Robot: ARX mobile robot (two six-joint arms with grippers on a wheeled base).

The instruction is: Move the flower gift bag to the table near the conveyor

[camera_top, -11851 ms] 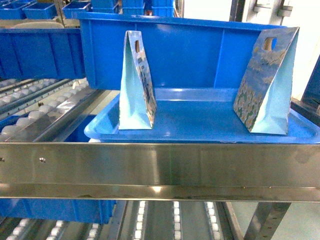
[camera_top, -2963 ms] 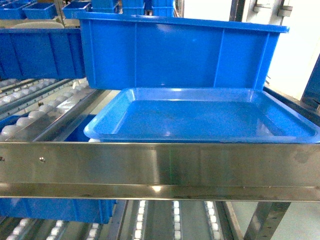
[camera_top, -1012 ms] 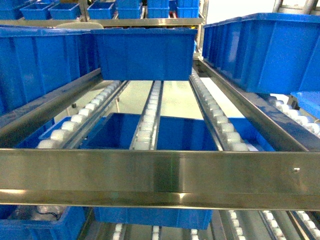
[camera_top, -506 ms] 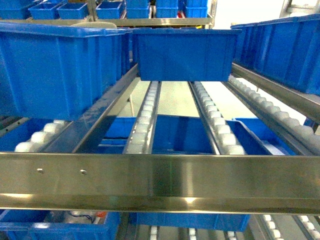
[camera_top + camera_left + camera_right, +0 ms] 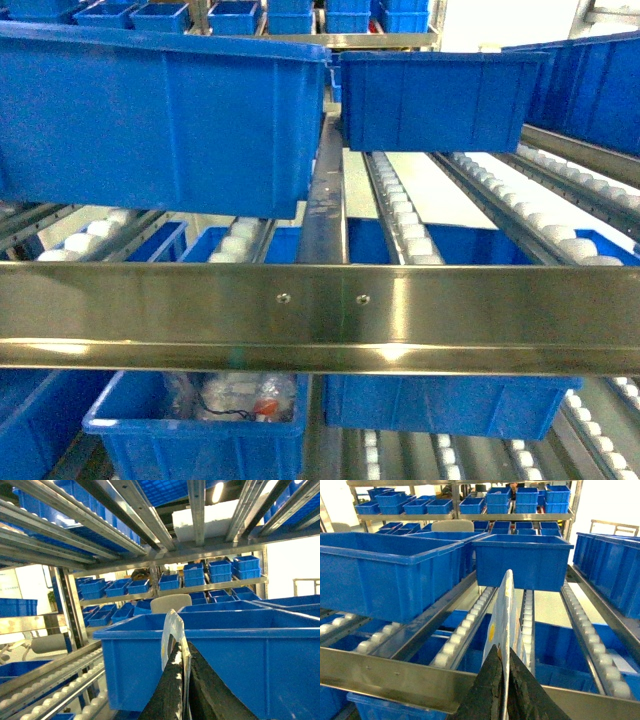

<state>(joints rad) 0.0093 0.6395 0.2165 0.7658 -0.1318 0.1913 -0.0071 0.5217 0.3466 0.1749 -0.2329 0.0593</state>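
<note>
Each wrist view shows a thin, pale, flat gift bag seen edge-on, pinched between dark gripper fingers. In the right wrist view the pale gift bag (image 5: pixel 504 625) stands upright from the closed right gripper (image 5: pixel 503 672) at 6 o'clock, a small yellow patch on its side. In the left wrist view a second pale gift bag (image 5: pixel 175 640) rises from the left gripper (image 5: pixel 182 675), also clamped on it at 6 o'clock; a handle cut-out shows in its top.

The head view shows neither bag nor gripper. It shows the stainless-steel framed conveyor racking (image 5: pixel 320 315), its front rail crossing the middle, with sloping tracks of small white rollers (image 5: pixel 405 220) running toward 12 o'clock. A large blue plastic bin (image 5: pixel 160 115) sits at 10 o'clock and a smaller blue bin (image 5: pixel 435 100) at 1 o'clock. Only this view shows a lower blue bin holding clear-wrapped items (image 5: pixel 235 400) at 7 o'clock.

The right wrist view looks down the roller tracks; the left wrist view looks up at the underside of upper tracks. The white table is in no view.
</note>
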